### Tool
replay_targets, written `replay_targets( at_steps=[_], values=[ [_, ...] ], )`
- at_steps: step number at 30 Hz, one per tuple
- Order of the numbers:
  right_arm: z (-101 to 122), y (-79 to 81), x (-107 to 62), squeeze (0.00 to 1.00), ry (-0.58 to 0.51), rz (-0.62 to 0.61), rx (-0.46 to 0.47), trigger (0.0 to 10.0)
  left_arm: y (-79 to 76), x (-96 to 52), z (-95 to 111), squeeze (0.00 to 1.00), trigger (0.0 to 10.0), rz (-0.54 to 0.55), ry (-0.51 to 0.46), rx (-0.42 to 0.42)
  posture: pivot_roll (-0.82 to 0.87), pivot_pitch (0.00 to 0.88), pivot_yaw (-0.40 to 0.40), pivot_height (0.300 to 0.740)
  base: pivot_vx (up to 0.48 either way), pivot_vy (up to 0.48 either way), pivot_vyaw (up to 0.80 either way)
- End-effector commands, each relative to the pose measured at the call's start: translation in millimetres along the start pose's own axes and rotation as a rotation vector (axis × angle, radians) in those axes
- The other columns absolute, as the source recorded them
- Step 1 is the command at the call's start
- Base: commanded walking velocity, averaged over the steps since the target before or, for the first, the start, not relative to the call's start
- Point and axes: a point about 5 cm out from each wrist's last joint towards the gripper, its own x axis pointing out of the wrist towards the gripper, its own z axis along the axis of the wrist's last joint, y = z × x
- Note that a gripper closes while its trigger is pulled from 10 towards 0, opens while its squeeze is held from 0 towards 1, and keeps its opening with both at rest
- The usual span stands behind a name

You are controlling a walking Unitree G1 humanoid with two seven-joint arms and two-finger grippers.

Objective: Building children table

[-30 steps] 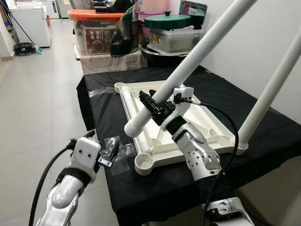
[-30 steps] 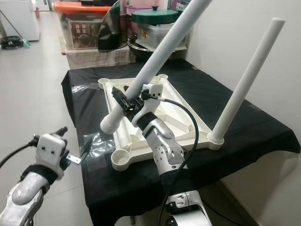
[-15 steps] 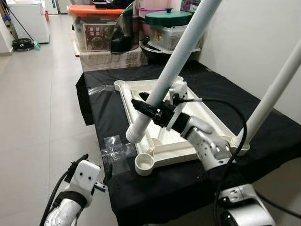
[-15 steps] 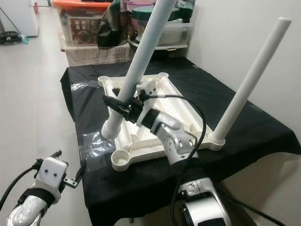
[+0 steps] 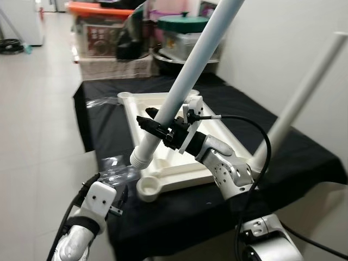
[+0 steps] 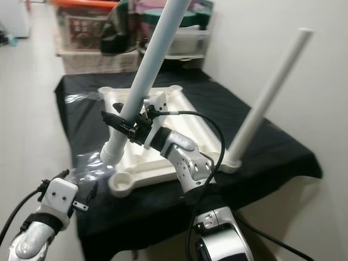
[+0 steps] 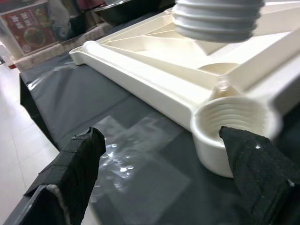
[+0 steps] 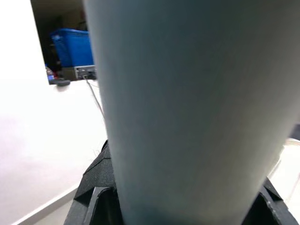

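Black fingers of the right gripper clamped around a white table leg, just above its ribbed threaded end; leg tilted, running from centre frame up to the top edge, lower end hanging just above and beside the near corner socket, apart from it. Silver right arm trailing a black cable toward lower right. Cream upturned tabletop lying flat on a black cloth across the middle of the frame, ribs facing up. Second white leg standing seated in the right-hand corner, slanting to the upper right. Left gripper low at lower left beside the cloth's edge, fingers spread wide and holding nothing, facing the near socket and a clear plastic sheet. Storage boxes and a green-lidded pot stacked at top centre, pale tiled floor at left.
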Motion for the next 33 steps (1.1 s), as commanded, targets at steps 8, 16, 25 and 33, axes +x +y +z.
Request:
replay_targets(
  at_steps=[8,16,25,33],
  values=[
    [1.7,-1.8,1.5,0.00,0.001,0.010,0.003,0.0,2.1,-3.0,-9.2,0.00,10.0,0.030,0.040,0.020,0.09,0.000,-0.102,0.740,0.000,0.000,0.00],
    [1.2,-4.9,0.1,0.00,0.029,0.032,-0.027,0.0,9.2,-11.0,-22.7,0.00,10.0,0.083,0.103,0.038,0.10,0.000,-0.101,0.740,0.000,0.000,0.00],
    [0.5,-7.9,-5.7,0.00,0.123,0.176,-0.103,0.0,28.3,-20.8,-35.4,0.00,10.0,0.173,0.171,0.043,0.13,0.000,-0.117,0.740,0.000,0.000,0.00],
    [-9.5,-1.3,-3.6,0.00,0.173,0.264,-0.099,0.0,31.0,-23.2,-38.6,0.00,10.0,0.202,0.184,0.037,0.14,0.000,-0.122,0.740,0.000,0.000,0.00]
  ],
)
